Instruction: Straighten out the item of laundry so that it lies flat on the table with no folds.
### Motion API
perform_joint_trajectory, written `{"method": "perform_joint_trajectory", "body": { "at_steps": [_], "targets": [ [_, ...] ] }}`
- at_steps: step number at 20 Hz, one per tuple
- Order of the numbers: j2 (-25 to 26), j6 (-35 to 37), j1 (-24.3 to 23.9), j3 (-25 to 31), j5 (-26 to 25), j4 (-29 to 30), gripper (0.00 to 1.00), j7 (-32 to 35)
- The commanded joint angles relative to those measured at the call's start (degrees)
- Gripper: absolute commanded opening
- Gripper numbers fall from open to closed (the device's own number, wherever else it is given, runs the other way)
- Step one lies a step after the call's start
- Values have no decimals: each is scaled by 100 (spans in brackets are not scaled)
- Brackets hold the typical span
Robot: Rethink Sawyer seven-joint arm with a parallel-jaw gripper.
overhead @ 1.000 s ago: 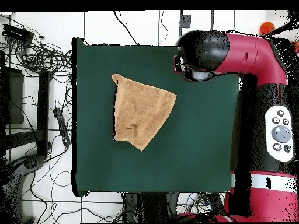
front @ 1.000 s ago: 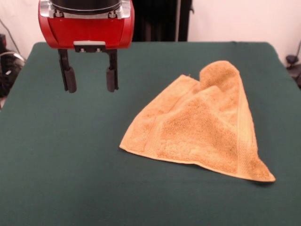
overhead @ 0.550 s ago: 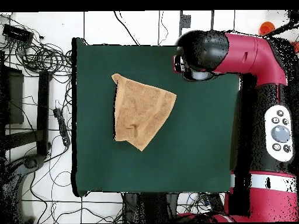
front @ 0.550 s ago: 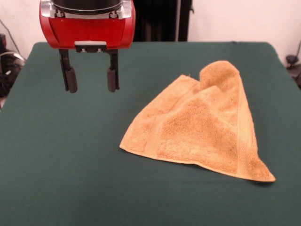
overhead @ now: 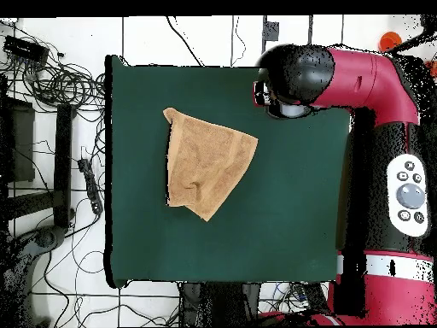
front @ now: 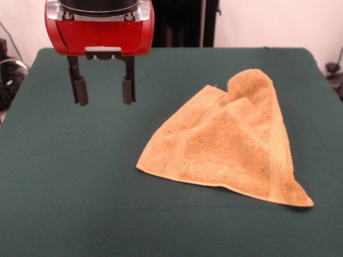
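The item of laundry (front: 230,147) is a golden tan-orange terry towel, folded over on itself into a rough triangle with a raised hump at its far corner. It lies right of centre on the dark green table (front: 69,176). From above the item of laundry (overhead: 207,166) sits in the upper left part of the table (overhead: 290,222). My gripper (front: 103,90) hangs open above the cloth, up and to the left of the towel, well apart from it, with nothing between its black fingers (front: 80,90). In the overhead view the arm's head (overhead: 290,79) hides the fingers.
Cables and stands (overhead: 51,128) crowd the floor beyond the table's left edge in the overhead view. The red arm and its pedestal (overhead: 388,171) run along the right side of the table.
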Motion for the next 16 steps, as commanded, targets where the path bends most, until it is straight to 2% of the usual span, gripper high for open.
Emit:
{"method": "perform_joint_trajectory", "body": {
  "at_steps": [1, 16],
  "targets": [
    [315, 157, 269, 253, 132, 355, 100, -278],
    [337, 125, 424, 210, 153, 351, 100, -29]
  ]
}}
